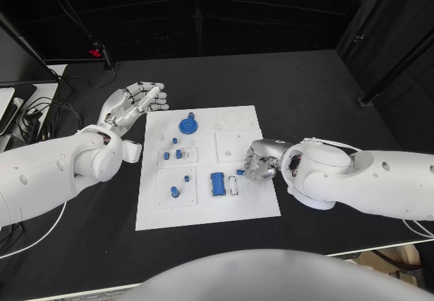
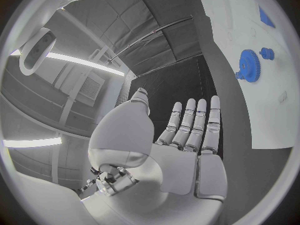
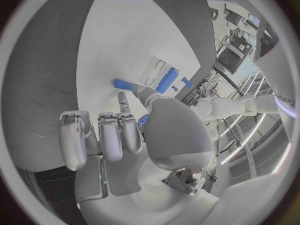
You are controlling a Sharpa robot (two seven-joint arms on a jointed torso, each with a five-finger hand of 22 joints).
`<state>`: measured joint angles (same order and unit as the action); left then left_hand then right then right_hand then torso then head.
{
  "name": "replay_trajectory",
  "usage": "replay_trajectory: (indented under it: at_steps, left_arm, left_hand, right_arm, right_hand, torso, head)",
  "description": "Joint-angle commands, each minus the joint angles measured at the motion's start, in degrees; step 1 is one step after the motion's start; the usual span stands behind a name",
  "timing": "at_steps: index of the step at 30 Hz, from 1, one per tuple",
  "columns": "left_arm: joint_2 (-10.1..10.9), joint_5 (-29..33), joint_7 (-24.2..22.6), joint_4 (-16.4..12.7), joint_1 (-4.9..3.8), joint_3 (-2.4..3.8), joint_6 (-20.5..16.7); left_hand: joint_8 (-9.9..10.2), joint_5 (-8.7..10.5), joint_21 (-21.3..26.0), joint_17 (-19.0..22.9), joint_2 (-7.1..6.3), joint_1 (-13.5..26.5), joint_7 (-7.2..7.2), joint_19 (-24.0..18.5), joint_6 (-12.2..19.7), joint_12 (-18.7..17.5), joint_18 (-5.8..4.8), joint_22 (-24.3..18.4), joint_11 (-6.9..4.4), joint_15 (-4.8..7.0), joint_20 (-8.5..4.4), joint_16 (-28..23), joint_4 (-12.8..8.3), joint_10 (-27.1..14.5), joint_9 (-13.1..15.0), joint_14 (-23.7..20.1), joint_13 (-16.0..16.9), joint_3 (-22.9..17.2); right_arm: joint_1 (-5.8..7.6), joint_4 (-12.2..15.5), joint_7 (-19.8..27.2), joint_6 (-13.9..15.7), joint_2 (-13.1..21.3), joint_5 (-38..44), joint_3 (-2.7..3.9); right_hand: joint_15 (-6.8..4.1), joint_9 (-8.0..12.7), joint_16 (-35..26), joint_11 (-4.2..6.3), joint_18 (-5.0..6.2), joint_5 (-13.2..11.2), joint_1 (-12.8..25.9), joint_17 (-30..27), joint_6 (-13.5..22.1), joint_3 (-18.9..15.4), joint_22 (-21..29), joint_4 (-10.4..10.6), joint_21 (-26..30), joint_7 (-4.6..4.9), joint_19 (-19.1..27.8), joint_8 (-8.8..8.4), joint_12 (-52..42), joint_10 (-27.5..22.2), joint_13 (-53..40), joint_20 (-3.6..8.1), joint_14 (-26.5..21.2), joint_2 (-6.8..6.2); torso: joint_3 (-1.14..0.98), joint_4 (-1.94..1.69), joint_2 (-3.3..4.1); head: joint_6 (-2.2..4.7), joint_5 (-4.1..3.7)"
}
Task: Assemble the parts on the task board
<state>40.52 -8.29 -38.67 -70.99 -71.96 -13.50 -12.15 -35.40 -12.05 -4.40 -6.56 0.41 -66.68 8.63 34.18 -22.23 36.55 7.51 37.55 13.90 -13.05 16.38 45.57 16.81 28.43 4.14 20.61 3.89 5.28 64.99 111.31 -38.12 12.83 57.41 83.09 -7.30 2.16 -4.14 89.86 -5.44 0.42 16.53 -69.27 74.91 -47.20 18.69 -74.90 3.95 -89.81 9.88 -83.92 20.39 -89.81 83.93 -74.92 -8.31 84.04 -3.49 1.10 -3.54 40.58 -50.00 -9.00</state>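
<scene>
While the left hand [image 1: 134,102] hovers flat beside the board [image 1: 206,207], fingers straight and holding nothing, the right hand [image 1: 261,160] curls over it. Its fingers pinch a blue part [image 3: 123,83].

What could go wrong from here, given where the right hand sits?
1. The right hand pinches a small blue part by one end only, so it may twist or slip before seating.
2. That hand hovers close to the long blue part on the task board; lowering could knock it.
3. The left hand is off the board, fingers apart, so nothing steadies the board.
</scene>
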Motion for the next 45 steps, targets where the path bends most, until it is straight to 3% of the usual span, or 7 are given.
replay_trajectory:
  at_steps: [1,9,14,26,42,45]
  left_arm:
    - [0.0,0.1,-0.4,0.0,-0.08,0.04,0.6]
    - [0.0,0.1,-0.4,0.0,-0.08,0.04,0.6]
    - [0.0,0.1,-0.4,0.1,-0.08,0.04,0.7]
    - [0.0,0.1,-0.4,0.0,-0.06,0.04,0.8]
    - [0.0,0.1,-0.4,-0.1,-0.06,0.04,0.8]
    - [0.0,0.1,-0.4,-0.1,-0.06,0.04,0.8]
  left_hand:
    - [-0.4,-0.3,0.0,0.1,0.66,0.1,7.82,-0.4,0.3,0.3,-0.2,-0.1,0.06,0.05,0.09,0.4,0.0,-0.4,-0.1,-0.2,-0.1,0.4]
    - [-0.4,-0.3,-0.1,0.1,0.69,0.1,7.82,-0.4,0.4,0.4,-0.2,-0.1,0.06,0.05,0.09,0.4,0.0,-0.4,-0.1,-0.2,-0.1,0.4]
    - [-0.4,-0.3,-0.1,0.1,0.69,0.1,7.82,-0.4,0.4,0.4,-0.2,-0.1,0.06,0.05,0.09,0.4,0.0,-0.4,-0.1,-0.2,-0.1,0.4]
    - [-0.4,-0.3,-0.1,0.1,0.69,0.1,7.82,-0.4,0.4,0.4,-0.2,-0.1,0.06,0.05,0.09,0.4,0.0,-0.4,-0.1,-0.2,-0.1,0.4]
    - [-0.5,-0.3,-0.1,0.2,0.72,0.1,7.82,-0.4,0.4,0.4,-0.2,-0.1,0.06,0.05,0.09,0.5,0.0,-0.4,-0.1,-0.2,-0.1,0.5]
    - [-0.5,-0.3,-0.1,0.2,0.72,0.1,7.82,-0.4,0.4,0.4,-0.2,-0.1,0.06,0.05,0.09,0.5,0.0,-0.4,-0.1,-0.2,-0.1,0.5]
  right_arm:
    - [0.05,0.5,0.7,1.2,0.2,4.0,0.0]
    - [-0.29,2.0,0.6,0.9,1.4,10.9,-0.01]
    - [-0.83,2.2,0.0,-0.3,1.6,13.5,-0.02]
    - [-1.38,1.0,-1.4,-3.9,0.1,14.7,-0.02]
    - [-1.86,-0.4,-2.5,-6.1,-1.8,14.7,-0.01]
    - [-1.87,-0.6,-2.7,-6.1,-2.2,14.7,-0.01]
  right_hand:
    - [0.23,0.0,0.1,-0.45,-0.42,-1.5,0.2,15.1,-0.7,-1.2,-15.1,0.3,-0.2,-0.14,-6.1,-0.39,-0.2,6.1,-15.1,-0.3,6.0,-1.24]
    - [-1.09,-0.8,0.1,1.34,-0.42,-4.0,-1.6,15.1,-1.2,-6.4,-15.1,1.9,-0.2,-2.14,-6.1,0.49,-0.2,6.1,-15.1,0.75,6.0,-3.84]
    - [-1.49,-1.6,0.1,1.73,-0.42,-4.0,-4.5,15.1,-0.1,-8.7,-15.1,4.4,-0.2,-2.52,-6.1,2.27,-0.2,6.1,-15.1,1.28,6.0,-4.37]
    - [-1.62,-2.5,0.1,1.87,-0.42,-3.8,-6.6,15.1,-0.1,-8.6,-15.1,5.4,-0.2,-2.68,-6.1,4.27,-0.2,6.1,-15.1,1.45,6.0,-3.54]
    - [-1.62,-2.7,0.1,1.82,-0.42,-3.7,-6.9,15.1,0.1,-8.3,-15.1,5.6,-0.2,-2.59,-6.1,4.72,-0.2,6.1,-15.1,1.48,6.0,-2.75]
    - [-1.65,-3.0,0.1,1.92,-0.42,-3.1,-7.6,15.1,0.2,-7.6,-15.1,5.3,-0.2,-2.75,-6.1,5.29,-0.2,6.1,-15.1,1.5,6.0,-1.43]
  torso:
    - [-0.02,0.02,0.02]
    - [-0.01,0.06,0.04]
    - [-0.01,0.09,-0.01]
    - [-0.03,-0.04,0.04]
    - [-0.01,-0.02,0.04]
    - [-0.01,0.04,0.01]
  head:
    - [0.0,0.18]
    - [0.0,0.04]
    - [0.0,-0.11]
    - [0.0,-0.3]
    - [0.0,-0.19]
    - [0.0,-0.16]
